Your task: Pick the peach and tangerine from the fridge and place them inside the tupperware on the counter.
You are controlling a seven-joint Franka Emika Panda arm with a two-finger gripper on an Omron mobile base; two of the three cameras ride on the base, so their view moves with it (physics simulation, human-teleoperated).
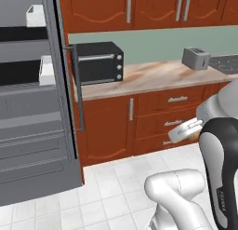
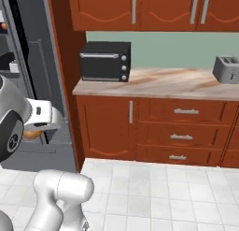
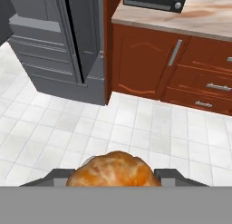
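Hand view: gripper (image 3: 113, 184) jaws clamped on orange fruit (image 3: 113, 170), prob. tangerine, above white tile floor (image 3: 136, 132). Fridge (image 3: 59, 41) door open, beside counter (image 3: 199, 17) w/ toaster oven (image 3: 156, 1).

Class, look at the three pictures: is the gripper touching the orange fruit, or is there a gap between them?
Touching. In the hand view the fruit sits wedged between the gripper's two fingertips with no gap on either side; the jaws are shut on it.
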